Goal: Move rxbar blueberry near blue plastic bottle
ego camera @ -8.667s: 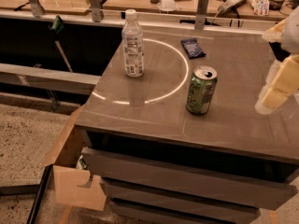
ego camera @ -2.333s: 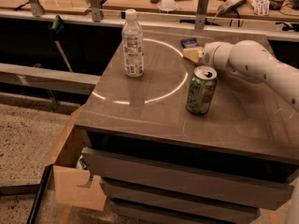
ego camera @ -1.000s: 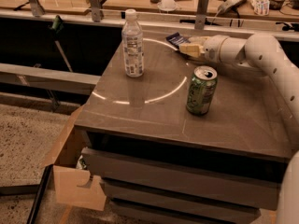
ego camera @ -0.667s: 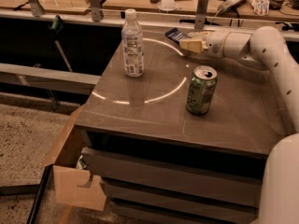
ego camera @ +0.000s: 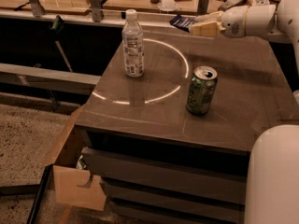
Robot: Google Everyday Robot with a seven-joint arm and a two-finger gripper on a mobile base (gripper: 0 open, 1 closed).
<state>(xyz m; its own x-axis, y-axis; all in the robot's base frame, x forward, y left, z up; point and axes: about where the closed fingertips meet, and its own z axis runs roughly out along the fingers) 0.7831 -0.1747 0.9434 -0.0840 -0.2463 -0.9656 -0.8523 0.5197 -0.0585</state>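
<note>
rxbar blueberry (ego camera: pixel 180 21) has risen, pinched in the gripper (ego camera: pixel 193 25) at blue plastic bottle's (ego camera: pixel 133 45) two o'clock. one end is hidden inside that grip.

The grey-brown tabletop (ego camera: pixel 243 106) is smooth and half glossy; it mirrors a bright ring of light. At its ten o'clock the tall plastic bottle (ego camera: pixel 132 45) shines, with a matt, paper-like label. The green metal soda can (ego camera: pixel 201 90) looks glossy. At one o'clock the cream matt plastic gripper (ego camera: pixel 194 27) pinches the flat dark navy rxbar blueberry wrapper (ego camera: pixel 180 21), which is faintly shiny. The brown cardboard box (ego camera: pixel 77 192) at seven o'clock looks matt and rough.
</note>
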